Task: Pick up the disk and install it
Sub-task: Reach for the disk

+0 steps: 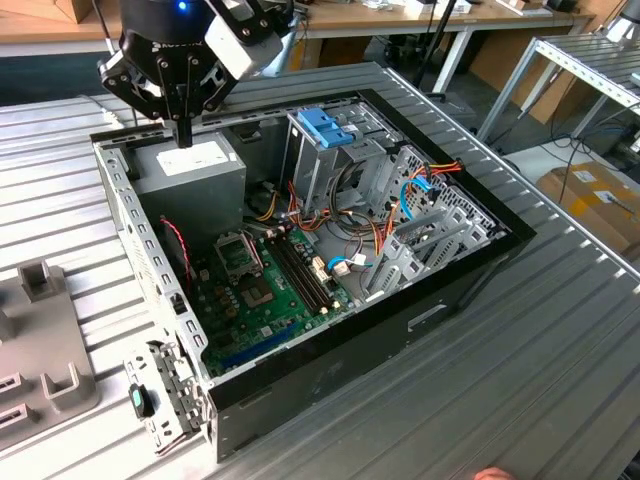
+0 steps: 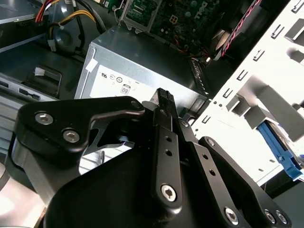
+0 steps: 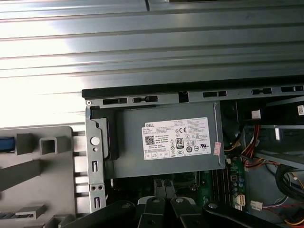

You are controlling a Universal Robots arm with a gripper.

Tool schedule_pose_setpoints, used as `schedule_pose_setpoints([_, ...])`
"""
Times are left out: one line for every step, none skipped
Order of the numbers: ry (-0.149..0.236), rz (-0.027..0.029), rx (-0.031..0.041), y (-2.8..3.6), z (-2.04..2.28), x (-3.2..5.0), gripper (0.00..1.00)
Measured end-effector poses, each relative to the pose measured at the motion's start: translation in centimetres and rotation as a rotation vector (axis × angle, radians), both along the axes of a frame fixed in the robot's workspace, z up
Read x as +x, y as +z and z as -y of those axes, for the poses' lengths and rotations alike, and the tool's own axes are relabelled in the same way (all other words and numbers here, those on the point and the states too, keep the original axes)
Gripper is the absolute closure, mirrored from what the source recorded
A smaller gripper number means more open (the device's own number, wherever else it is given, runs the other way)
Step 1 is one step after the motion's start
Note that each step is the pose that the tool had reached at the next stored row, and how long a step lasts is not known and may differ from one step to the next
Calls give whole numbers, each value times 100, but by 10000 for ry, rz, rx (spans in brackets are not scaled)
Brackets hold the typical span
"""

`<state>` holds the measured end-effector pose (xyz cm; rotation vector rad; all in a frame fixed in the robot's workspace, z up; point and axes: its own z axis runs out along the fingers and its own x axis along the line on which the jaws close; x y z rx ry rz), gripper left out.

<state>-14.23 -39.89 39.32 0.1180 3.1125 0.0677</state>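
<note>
Disk (image 2: 280,152) (light-blue plastic rail edge glimpsed): outside the black computer case (image 1: 450,290), beyond its perforated side wall (image 2: 237,109). Black gripper (image 1: 183,136): pressed together, empty, over the grey power supply (image 1: 200,178), well apart.

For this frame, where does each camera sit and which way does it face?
Exterior view: off the arm, high, looking down into the open computer case; end effector over the power supply.
First wrist view: on the arm, straight down onto the power supply, past the end effector.
Second wrist view: on the arm, slantwise along the end effector.
Shared: the power supply.
</note>
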Motion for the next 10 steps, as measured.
schedule_pose_setpoints([0,-1,-1,0,0,-5,89])
schedule_pose_setpoints([1,0,0,0,0,-13,89])
schedule_pose_setpoints([0,-1,0,0,0,-20,89])
schedule_pose_setpoints([1,0,-1,0,0,-25,89])
schedule_pose_setpoints([1,0,0,-1,0,-30,89])
schedule_pose_setpoints([0,0,0,-1,0,-38,89])
schedule_pose_setpoints([0,0,0,-1,0,-42,89])
schedule_pose_setpoints([0,0,0,-1,0,-53,89])
schedule_pose_setpoints([0,0,0,-2,0,-63,89])
schedule_pose_setpoints([0,-1,-1,-2,0,-72,89])
